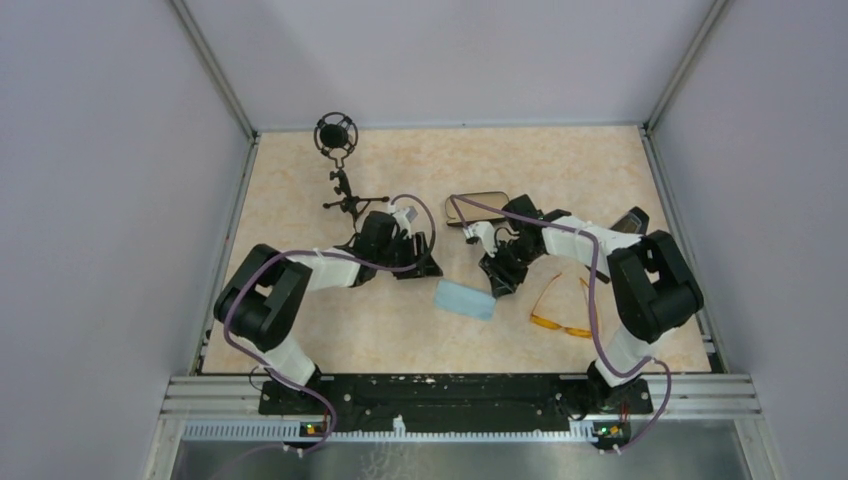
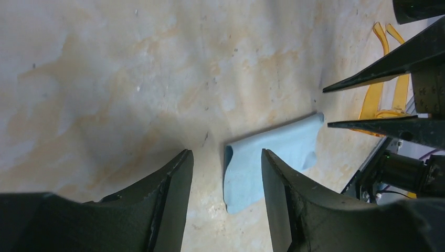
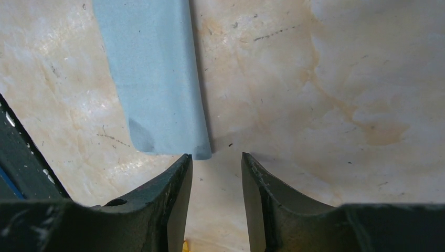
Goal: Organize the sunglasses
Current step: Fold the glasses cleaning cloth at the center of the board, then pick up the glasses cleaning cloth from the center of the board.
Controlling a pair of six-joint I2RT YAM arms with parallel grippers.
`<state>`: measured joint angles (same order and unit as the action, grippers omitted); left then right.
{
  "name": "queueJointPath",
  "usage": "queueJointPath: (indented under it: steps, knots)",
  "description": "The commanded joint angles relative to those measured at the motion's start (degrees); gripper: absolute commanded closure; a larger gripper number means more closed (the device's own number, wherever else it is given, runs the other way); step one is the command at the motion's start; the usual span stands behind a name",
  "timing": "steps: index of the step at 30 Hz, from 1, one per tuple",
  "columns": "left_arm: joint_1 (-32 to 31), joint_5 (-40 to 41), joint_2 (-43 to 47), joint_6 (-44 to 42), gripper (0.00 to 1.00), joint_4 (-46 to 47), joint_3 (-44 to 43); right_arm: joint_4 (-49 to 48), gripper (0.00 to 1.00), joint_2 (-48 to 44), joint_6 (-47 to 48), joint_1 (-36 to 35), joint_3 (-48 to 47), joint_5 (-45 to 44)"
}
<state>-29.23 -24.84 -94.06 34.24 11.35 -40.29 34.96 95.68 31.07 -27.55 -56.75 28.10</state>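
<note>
The sunglasses (image 1: 560, 306), with orange-amber lenses and thin orange arms, lie unfolded on the table at the right front. They also show at the right edge of the left wrist view (image 2: 382, 86). My left gripper (image 1: 425, 263) is open and empty, just left of the light blue cloth (image 1: 465, 299). In the left wrist view it (image 2: 225, 157) hovers over the cloth's near end (image 2: 278, 152). My right gripper (image 1: 497, 282) is open and empty, between the cloth and the sunglasses. In the right wrist view it (image 3: 216, 157) sits at the cloth's corner (image 3: 152, 79).
The black oblong case (image 1: 479, 208) with tan lining lies open behind the right arm. A second dark object (image 1: 630, 221) lies by the right wall. A small black microphone on a tripod (image 1: 340, 170) stands at the back left. Walls enclose the table on three sides.
</note>
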Motion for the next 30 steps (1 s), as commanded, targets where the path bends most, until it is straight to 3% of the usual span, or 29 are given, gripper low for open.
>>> queueJointPath:
  steps: [1, 7, 20, 30]
  knots:
    - [0.24, -4.79, -3.55, -3.38, 0.42, 2.85, -3.27, 0.62, 0.60, 1.12, 0.96, 0.31, -2.19, 3.90]
    - [0.23, -8.26, -5.48, -3.30, 0.45, 5.07, -3.22, 0.79, 0.63, 2.67, 1.11, 0.31, -1.87, 5.22]
    - [0.34, -12.30, -6.01, -6.06, 0.52, 9.03, -2.18, 2.93, 0.98, 4.97, 2.23, 1.02, -3.84, 4.98]
    - [0.33, -19.58, -9.54, -9.54, 0.55, 17.77, -0.57, 1.78, 0.99, 7.82, 2.87, 2.70, -6.71, 2.79]
